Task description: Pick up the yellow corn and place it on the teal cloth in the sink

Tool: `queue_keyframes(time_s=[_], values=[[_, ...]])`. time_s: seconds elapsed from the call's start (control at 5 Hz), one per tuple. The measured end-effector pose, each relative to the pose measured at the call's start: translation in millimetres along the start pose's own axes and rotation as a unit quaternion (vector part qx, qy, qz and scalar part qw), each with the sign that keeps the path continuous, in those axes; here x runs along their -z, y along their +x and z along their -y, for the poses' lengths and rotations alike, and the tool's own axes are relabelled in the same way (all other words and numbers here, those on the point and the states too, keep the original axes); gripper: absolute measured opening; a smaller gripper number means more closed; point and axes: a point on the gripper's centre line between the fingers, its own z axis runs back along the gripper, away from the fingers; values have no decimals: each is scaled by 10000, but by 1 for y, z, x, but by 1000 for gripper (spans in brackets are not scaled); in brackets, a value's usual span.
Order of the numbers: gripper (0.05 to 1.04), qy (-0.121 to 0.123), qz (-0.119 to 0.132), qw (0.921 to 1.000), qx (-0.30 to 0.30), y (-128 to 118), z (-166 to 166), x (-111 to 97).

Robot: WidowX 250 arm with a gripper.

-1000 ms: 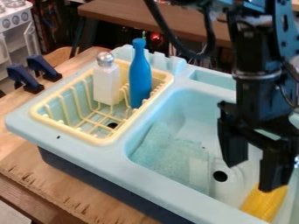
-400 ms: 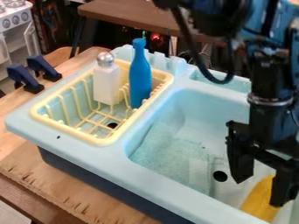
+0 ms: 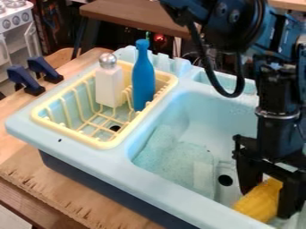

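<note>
The yellow thing (image 3: 257, 203) is in the sink's large basin (image 3: 209, 105), low at the right of the view. The gripper (image 3: 267, 204) has its jaws set well apart, with the yellow thing between them; whether they press on it cannot be told. The right-hand jaw in the view covers one side of the thing, while the thing hides the tip of the other. Its long axis seems to slant from the upper right, between the jaws, down to the lower left; which end is its front is hard to make out.

Beside it in the basin is the round drain (image 3: 225, 180), and left of that a speckled, blue-green patch (image 3: 173, 154), perhaps a cloth, with a pale rectangle (image 3: 203, 173) at its right part. The basin's near right corner is cut off by the view's edge.

In the sink's other compartment sits a yellow rack (image 3: 108, 145). It holds a white bottle (image 3: 108, 87) with a silver ball top and, just beside it, a blue bottle (image 3: 142, 80), both upright; the rack's bars hide part of the compartment.

Two dark clamps (image 3: 24, 79) are left of the sink, and a toy stove (image 3: 15, 19) is partly cut off at the upper left.
</note>
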Motion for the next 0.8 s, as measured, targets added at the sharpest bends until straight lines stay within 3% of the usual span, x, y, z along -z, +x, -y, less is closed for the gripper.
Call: queue_keyframes(time_s=[0.2,0.4,0.8], values=[[706,-13,1,10000,-69,0,0,0],[706,147,-217,9997,-1,-7,0,-2],[706,789,307,9964,-110,-12,-28,-63]])
